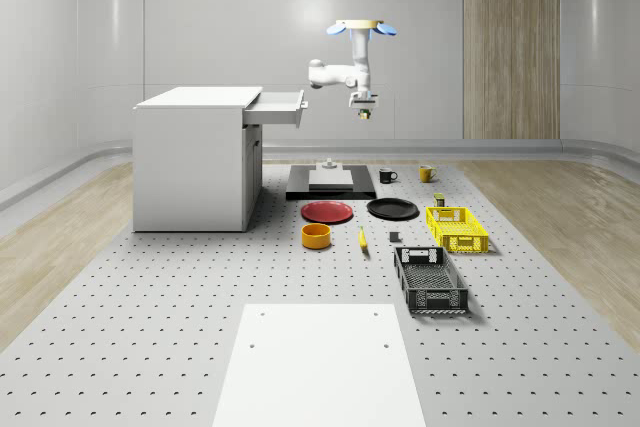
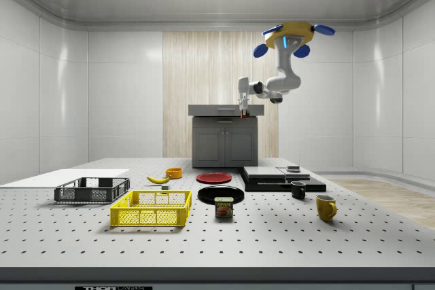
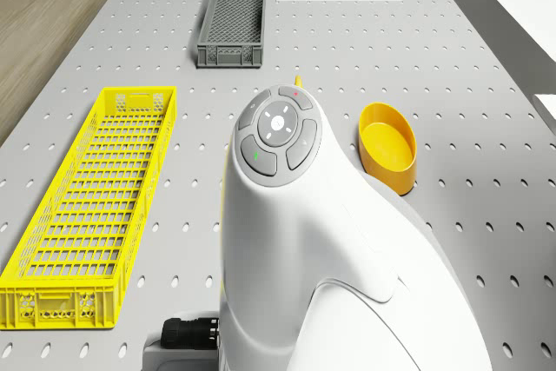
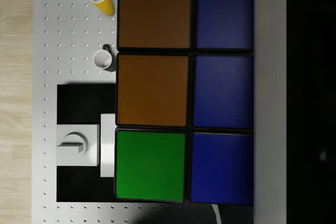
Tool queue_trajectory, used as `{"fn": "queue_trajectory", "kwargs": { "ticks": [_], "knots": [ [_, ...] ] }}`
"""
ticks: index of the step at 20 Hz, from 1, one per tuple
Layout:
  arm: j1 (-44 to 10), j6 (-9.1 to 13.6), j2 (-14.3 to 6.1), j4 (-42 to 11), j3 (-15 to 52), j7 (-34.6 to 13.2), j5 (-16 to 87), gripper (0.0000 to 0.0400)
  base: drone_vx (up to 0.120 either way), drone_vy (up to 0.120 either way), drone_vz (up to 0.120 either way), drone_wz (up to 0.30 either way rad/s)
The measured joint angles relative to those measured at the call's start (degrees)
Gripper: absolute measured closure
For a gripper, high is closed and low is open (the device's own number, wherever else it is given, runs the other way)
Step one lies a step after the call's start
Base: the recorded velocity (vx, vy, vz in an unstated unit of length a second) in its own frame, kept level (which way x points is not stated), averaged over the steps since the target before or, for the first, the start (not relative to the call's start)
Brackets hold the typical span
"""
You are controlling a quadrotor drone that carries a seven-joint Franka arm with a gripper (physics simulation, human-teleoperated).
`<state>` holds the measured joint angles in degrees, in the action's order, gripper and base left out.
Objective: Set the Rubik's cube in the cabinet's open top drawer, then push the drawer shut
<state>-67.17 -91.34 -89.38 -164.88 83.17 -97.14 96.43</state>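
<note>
The whole-scene view, read from its near edge, first shows a white panel (image 1: 318,362) lying flat on the perforated table (image 1: 120,347). Beyond it a dark grey crate (image 1: 431,281) and a yellow crate (image 1: 457,229) stand toward the view's right. A yellow bowl (image 1: 316,236) and a banana (image 1: 362,239) lie near the table's centre. A red plate (image 1: 327,212) and a black plate (image 1: 392,209) sit side by side behind them.

Farther back is a black base slab (image 1: 330,187) carrying a white block. A black mug (image 1: 386,175) and a yellow mug (image 1: 426,173) stand to that slab's right. The white cabinet (image 1: 190,162) stands on the view's left. Its top drawer (image 1: 275,107) is pulled out toward the robot.

The drone (image 1: 364,28) hovers high over the far part of the table, above the base slab and mugs. The arm hangs below it with its elbow bent toward the drawer. The gripper (image 1: 362,110) points down, in the air just beside the drawer's front, level with it and apart from it.

The jaws are closed on the Rubik's cube (image 4: 184,90). In the wrist view the cube shows orange, green and blue tiles directly before the camera, with the mugs and slab on the table beneath it. The cube is airborne and outside the drawer.
</note>
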Motion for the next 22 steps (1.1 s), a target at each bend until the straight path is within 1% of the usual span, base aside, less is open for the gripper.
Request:
{"fn": "queue_trajectory", "kwargs": {
  "ticks": [22],
  "knots": [
    [-0.15, -1.12, -1.2, 0.03, 0.16, -0.1, -0.47, 0.0078, 0.0, -0.12, 0.12, 0.0]
  ]
}}
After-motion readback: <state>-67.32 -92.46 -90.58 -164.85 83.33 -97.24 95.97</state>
